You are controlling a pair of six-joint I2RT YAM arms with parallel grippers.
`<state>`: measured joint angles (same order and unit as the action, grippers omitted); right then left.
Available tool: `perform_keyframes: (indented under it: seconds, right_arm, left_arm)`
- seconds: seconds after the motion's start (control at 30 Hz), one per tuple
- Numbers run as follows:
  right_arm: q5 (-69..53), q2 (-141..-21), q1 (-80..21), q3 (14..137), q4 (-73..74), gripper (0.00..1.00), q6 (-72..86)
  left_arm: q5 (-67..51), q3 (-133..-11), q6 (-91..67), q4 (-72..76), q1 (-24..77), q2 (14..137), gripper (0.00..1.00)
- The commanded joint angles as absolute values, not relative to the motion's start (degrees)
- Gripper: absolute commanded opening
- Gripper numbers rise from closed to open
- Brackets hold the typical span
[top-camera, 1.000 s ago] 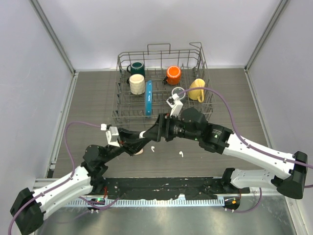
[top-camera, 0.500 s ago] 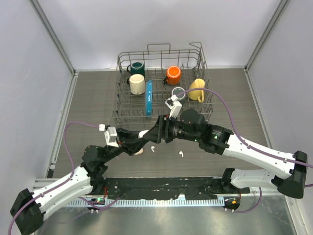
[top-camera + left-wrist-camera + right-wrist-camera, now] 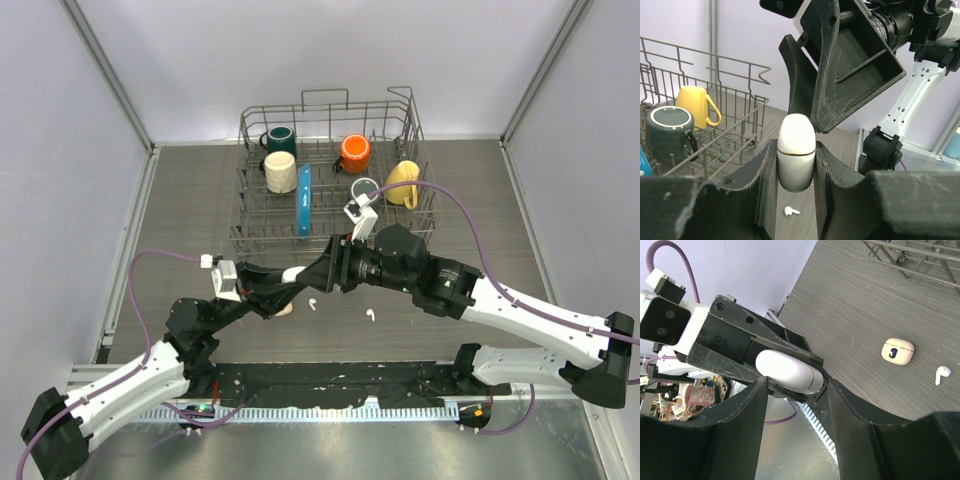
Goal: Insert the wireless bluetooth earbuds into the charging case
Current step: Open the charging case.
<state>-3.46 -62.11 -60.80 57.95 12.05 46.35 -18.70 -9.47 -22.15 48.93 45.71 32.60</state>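
Top external view: a grey wood-grain bench (image 3: pixel 180 200) carries a wire dish rack (image 3: pixel 322 108) on its far side. The left hand (image 3: pixel 796 146) is clamped on the lower half of a glossy white egg-shaped charging case (image 3: pixel 796 165), whose lid is closed. The right hand (image 3: pixel 796 385) stands part-open astride the case's upper end; contact cannot be told. A small beige rounded case (image 3: pixel 284 309) rests on the bench beneath. One white stemmed plastic earbud (image 3: pixel 312 303) lies beside it, and a second earbud (image 3: pixel 369 314) lies further right. Both are judged light, slick and apt to roll; pinch across the stem.
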Motion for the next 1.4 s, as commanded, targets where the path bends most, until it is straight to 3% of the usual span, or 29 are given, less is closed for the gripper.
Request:
perform_keyframes:
  seconds: [0.0,0.27,0.67,0.93,1.37]
  right_arm:
    - [-0.3,-60.7,-60.7,57.9,9.4,0.56,46.8]
    - [-0.9,-61.4,-60.7,58.2,8.4,0.56,47.0]
    - [-7.5,-60.8,-60.7,57.8,6.2,0.56,44.4]
    - [-10.0,-63.3,-60.8,60.3,8.8,0.61,40.8]
    - [-6.2,-62.9,-60.7,58.3,6.2,0.6,43.3]
  left_arm:
    - [-22.2,-11.2,-22.9,52.3,45.7,32.4,0.0]
    - [-22.5,-11.6,-23.1,52.4,45.8,32.9,0.0]
    - [-13.4,-9.1,-22.3,53.8,45.8,29.9,0.0]
    - [-12.4,-9.6,-22.3,53.0,45.8,29.4,0.0]
    - [-16.0,-10.5,-24.2,51.7,45.8,29.8,0.0]
